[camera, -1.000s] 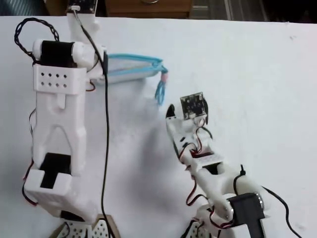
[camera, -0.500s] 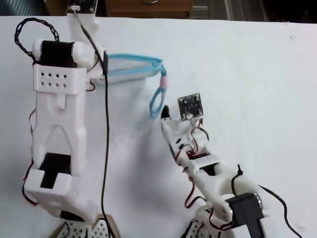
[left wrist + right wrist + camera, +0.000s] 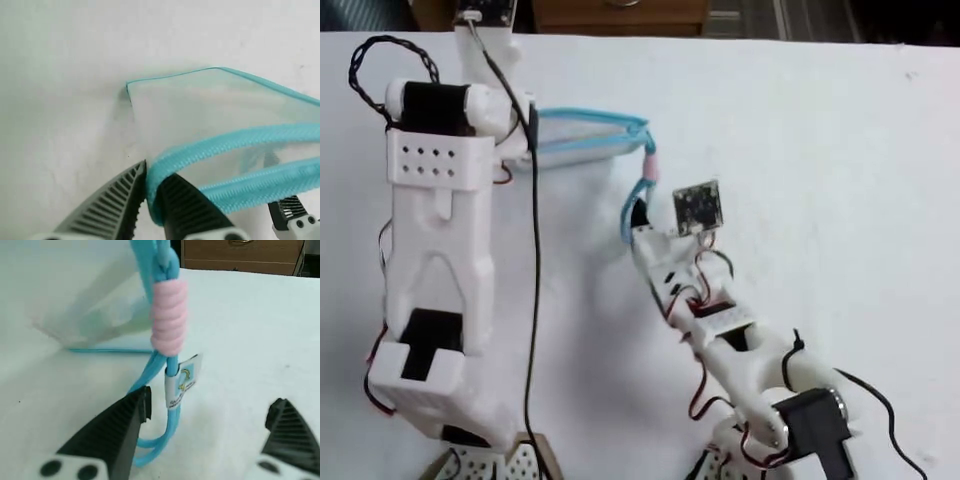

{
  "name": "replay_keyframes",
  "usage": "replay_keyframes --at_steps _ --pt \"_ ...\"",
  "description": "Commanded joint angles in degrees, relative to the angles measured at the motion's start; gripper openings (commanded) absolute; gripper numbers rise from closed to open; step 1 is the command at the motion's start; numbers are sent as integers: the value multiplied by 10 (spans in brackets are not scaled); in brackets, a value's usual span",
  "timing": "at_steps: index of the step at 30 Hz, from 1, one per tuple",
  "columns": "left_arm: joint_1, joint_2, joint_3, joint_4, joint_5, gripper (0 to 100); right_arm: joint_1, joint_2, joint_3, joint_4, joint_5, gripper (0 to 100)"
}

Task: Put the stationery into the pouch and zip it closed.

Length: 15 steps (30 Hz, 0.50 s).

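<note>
A clear pouch [image 3: 582, 134] with a blue zipper lies near the table's far side. My left gripper [image 3: 147, 172] is shut on the pouch's [image 3: 210, 105] zipper edge at its left end, under the big white arm [image 3: 440, 230] in the high view. From the zipper's right end hangs a pink bead [image 3: 651, 163] [image 3: 170, 317] with a blue cord loop [image 3: 636, 205] [image 3: 159, 432] and a white tag [image 3: 182, 380]. My right gripper [image 3: 658, 215] [image 3: 207, 415] is open, its jaws on either side of the cord loop and just below the bead.
A wooden drawer unit [image 3: 620, 15] stands behind the table's far edge. A black cable [image 3: 533, 300] runs along the left arm. The white table [image 3: 840, 150] has free room to the right of the pouch.
My right gripper has moved up and left to the cord loop, which has swung slightly left. The left arm and pouch have stayed put.
</note>
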Motion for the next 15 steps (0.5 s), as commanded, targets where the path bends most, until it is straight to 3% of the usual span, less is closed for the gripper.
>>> replay_keyframes --at_steps 1,15 --pt "7 -5 -22 -7 -4 24 1 31 -43 -13 -8 364" --pt "7 -5 -22 -7 -4 24 27 247 -160 -138 -3 364"
